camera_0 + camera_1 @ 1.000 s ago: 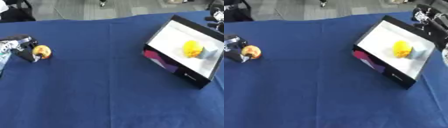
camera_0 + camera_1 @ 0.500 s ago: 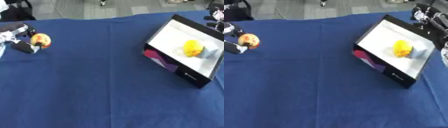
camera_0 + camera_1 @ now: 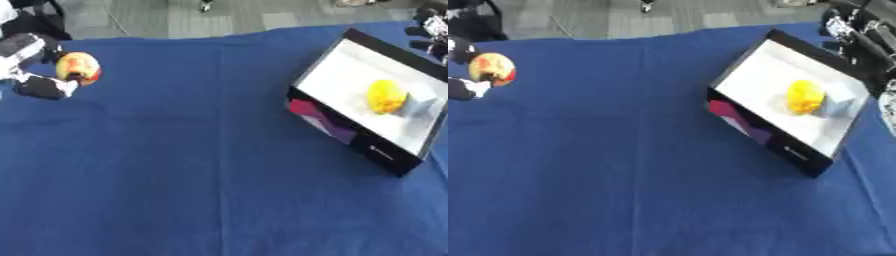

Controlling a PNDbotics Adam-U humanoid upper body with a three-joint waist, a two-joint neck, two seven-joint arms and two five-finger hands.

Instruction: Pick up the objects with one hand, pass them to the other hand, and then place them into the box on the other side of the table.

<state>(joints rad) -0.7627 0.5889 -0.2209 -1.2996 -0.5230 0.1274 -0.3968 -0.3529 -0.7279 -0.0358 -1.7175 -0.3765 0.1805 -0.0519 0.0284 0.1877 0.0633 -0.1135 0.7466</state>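
Observation:
My left hand (image 3: pixel 33 67) is at the far left, lifted off the blue cloth, with its fingers and thumb curled round a yellow and red round fruit (image 3: pixel 77 67). On the right side stands the black box (image 3: pixel 337 116) with a white inside; a yellow object (image 3: pixel 386 96) and a pale light-blue thing beside it lie in it. My right hand (image 3: pixel 857 31) shows as dark fingers at the upper right, behind the box's far rim; I cannot make out how its fingers stand.
The blue cloth (image 3: pixel 192 170) covers the table. Grey floor runs beyond the table's far edge. A white shape (image 3: pixel 888 105) shows at the right edge, beside the box.
My left hand has risen off the cloth with the fruit in it, moving up and away. The box and its contents have not moved.

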